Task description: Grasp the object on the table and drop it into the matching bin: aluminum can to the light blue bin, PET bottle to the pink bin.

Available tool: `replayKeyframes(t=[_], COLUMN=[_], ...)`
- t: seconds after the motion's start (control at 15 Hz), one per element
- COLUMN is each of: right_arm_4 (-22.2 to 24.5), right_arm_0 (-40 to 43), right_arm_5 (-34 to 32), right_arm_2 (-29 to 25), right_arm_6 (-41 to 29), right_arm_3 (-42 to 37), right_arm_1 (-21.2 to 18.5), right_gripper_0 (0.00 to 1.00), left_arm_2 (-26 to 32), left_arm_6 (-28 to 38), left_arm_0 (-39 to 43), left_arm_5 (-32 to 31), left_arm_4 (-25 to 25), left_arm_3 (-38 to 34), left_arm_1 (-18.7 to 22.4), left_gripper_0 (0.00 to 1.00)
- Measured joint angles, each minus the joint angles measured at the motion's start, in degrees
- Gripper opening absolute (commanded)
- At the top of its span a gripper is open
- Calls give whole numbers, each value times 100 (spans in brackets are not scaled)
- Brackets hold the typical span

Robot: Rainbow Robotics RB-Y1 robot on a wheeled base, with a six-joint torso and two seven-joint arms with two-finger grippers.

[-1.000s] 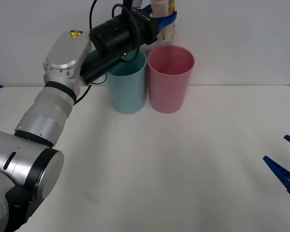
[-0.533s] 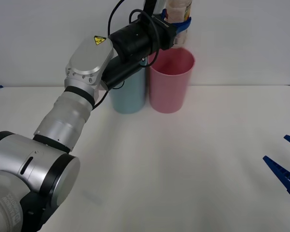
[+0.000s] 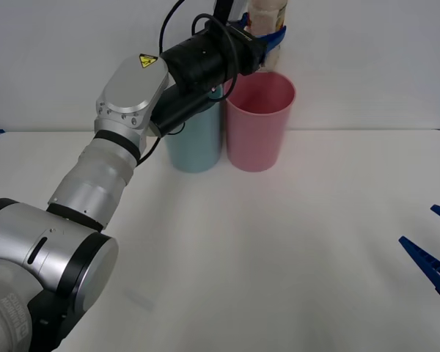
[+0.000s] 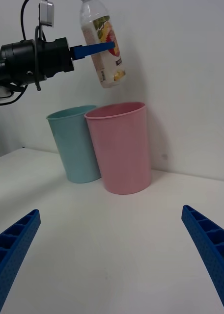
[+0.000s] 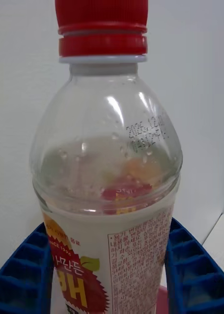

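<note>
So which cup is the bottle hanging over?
The pink bin. The left gripper is letting go of the PET bottle in the air above its open mouth. The light blue bin stands right beside it, nearer the arm, with no bottle over it.

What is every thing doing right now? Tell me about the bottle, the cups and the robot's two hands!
Bottle: capped, in the air above the pink bin, tilted.
Pink bin: upright, open-topped, beside the blue one.
Blue bin: upright, open-topped.
Left gripper: opening to let go of the bottle.
Right gripper: open, well above the table.
</note>
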Motion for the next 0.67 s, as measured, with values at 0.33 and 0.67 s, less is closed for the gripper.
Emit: replayKeyframes(t=[0.33,0.67], right_arm_4=[0,0], right_arm_0=[0,0], right_arm_5=[0,0], right_arm_2=[0,0], right_arm_6=[1,0], right_arm_3=[0,0], right_arm_1=[0,0], right_gripper_0=[100,100], left_arm_2=[-21,-132], left_arm_6=[-9,-35], left_arm_0=[66,374], left_arm_5=[-14,-640], left_arm_4=[54,1098], left_arm_3=[0,-171], left_arm_1=[51,716], left_gripper_0=[100,100])
